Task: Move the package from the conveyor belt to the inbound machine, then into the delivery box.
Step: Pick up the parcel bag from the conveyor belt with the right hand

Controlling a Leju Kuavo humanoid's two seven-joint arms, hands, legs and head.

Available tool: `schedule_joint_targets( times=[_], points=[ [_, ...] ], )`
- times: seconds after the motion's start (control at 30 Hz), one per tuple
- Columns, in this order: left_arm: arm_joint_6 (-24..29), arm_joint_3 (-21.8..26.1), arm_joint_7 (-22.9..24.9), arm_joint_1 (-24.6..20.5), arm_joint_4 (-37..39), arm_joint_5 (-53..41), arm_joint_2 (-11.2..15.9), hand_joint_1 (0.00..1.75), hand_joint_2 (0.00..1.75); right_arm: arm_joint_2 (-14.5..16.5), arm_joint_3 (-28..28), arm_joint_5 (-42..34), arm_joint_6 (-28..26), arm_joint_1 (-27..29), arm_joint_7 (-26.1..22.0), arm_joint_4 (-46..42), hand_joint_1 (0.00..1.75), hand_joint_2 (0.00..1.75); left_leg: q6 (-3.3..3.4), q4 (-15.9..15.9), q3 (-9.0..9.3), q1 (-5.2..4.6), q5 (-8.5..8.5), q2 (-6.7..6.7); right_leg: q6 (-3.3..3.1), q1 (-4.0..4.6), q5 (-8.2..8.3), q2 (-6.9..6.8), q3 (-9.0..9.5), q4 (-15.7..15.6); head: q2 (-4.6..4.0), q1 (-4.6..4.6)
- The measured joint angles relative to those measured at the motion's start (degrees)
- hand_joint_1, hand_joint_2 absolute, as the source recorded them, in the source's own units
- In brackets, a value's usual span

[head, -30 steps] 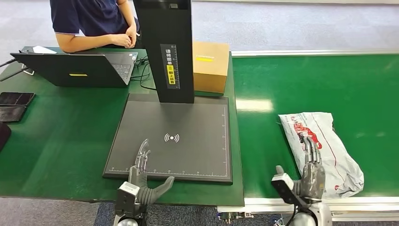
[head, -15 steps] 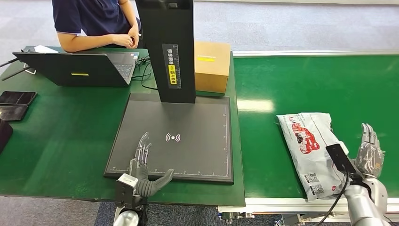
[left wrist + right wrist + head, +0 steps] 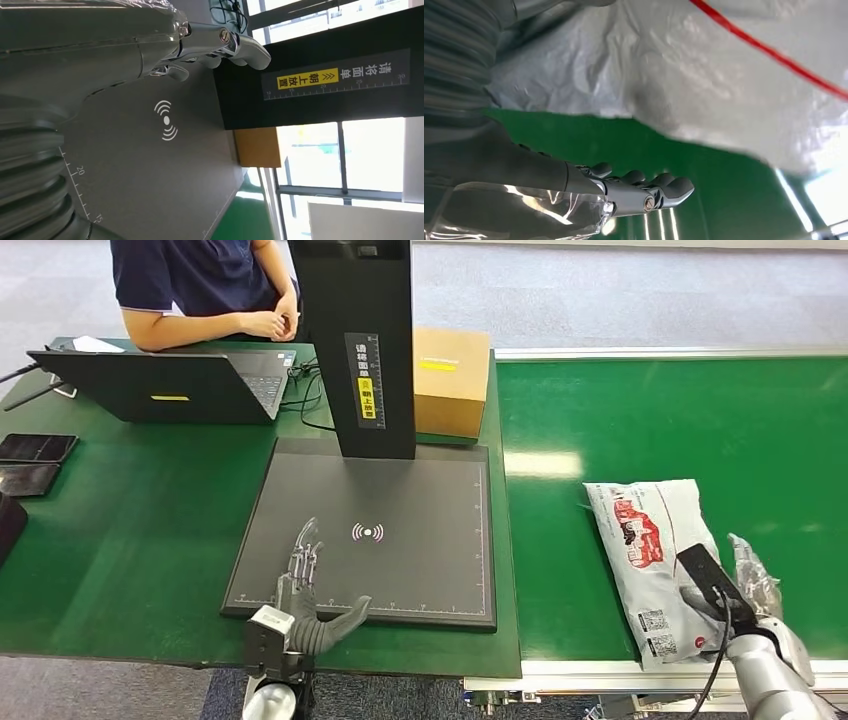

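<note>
The package (image 3: 655, 550) lies flat on the green conveyor belt (image 3: 620, 420), the right hand (image 3: 752, 585) just beside its right edge with fingers spread, empty; the left hand (image 3: 305, 605) hovers splayed, empty, over the inbound machine (image 3: 420, 550).

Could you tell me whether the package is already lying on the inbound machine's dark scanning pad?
No, the package lies on the green conveyor belt, beside the right hand.

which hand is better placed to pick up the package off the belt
Right. The right hand is open beside the package on the conveyor belt; the left hand hovers over the inbound machine.
</note>
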Motion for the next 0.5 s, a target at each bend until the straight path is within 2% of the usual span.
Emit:
schedule_joint_targets(
  times=[0.17, 0.2, 0.3, 0.33, 0.5],
  points=[
    [-0.09, 0.02, 0.0, -0.29, 0.0, -0.93, -0.46, 0.0, 1.75, 1.98, 0.69, -0.55, 4.16, 1.53, -1.25, 0.47, 0.0, 1.75, -0.03, 0.0, 0.09, 0.01, -0.03, 0.01, -0.03, 0.1, -0.04, 0.02, 0.09, -0.01, 0.0, 0.01],
    [-0.09, 0.02, 0.0, -0.32, 0.0, -1.14, -0.6, 0.0, 1.75, 2.37, 0.69, -0.87, 4.28, 1.8, -1.9, 0.46, 0.33, 1.75, -0.04, 0.0, 0.12, 0.02, -0.05, 0.02, -0.04, 0.12, -0.04, 0.03, 0.13, -0.01, 0.0, 0.01],
    [0.06, 0.04, 0.0, -0.31, 0.0, -2.0, -0.95, 0.0, 1.75, 3.6, 0.68, -1.63, 3.82, 2.77, -3.73, 0.17, 1.63, 1.75, -0.05, 0.0, 0.24, 0.03, -0.08, 0.03, -0.05, 0.17, -0.05, 0.05, 0.25, -0.02, 0.0, 0.01],
    [0.13, 0.07, 0.0, -0.26, 0.0, -2.34, -1.05, 0.0, 1.75, 4.05, 0.68, -1.87, 3.52, 3.17, -4.25, -0.05, 1.74, 1.75, -0.06, 0.0, 0.27, 0.04, -0.09, 0.03, -0.06, 0.18, -0.05, 0.06, 0.29, -0.02, 0.0, 0.01],
    [0.17, 0.87, 0.0, 0.57, -0.01, -4.12, -1.61, 0.0, 1.75, 6.16, 0.62, -3.56, 1.58, 4.71, -6.07, -1.94, 1.74, 1.75, -0.1, -0.01, 0.38, 0.07, -0.11, 0.1, -0.08, 0.21, -0.05, 0.12, 0.35, -0.02, 0.0, 0.0]
  ],
)
